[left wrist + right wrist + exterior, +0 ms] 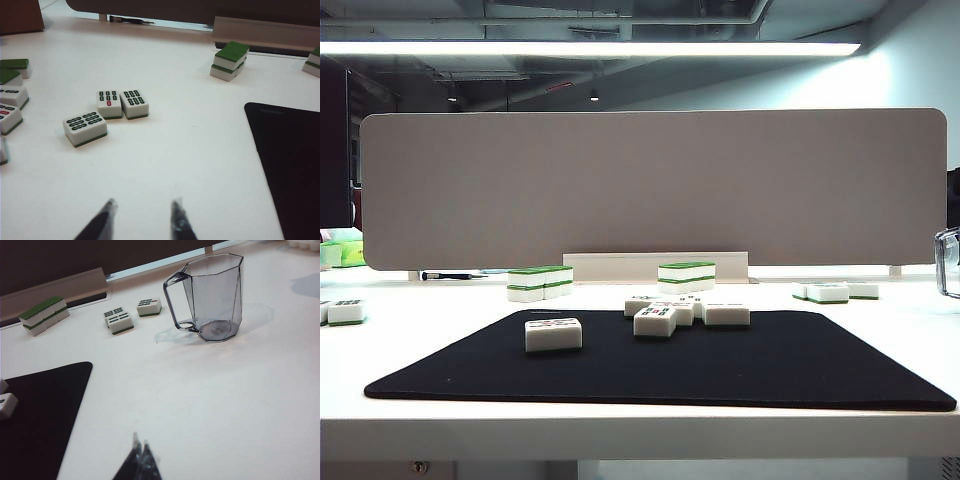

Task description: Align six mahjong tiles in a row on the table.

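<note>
Your left gripper [141, 216] hovers over bare table [200, 165], jaws apart, empty; right gripper [140, 452] looks pinched closed. Mahjong tiles [670, 314] scattered, unaligned.

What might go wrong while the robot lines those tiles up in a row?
The tiles on the black mat sit bunched together, with one apart, so picking one could nudge its neighbours. The clear cup stands near the right gripper, whose tips look shut, and could be knocked. The left gripper hovers, jaws apart, by other loose tiles.
</note>
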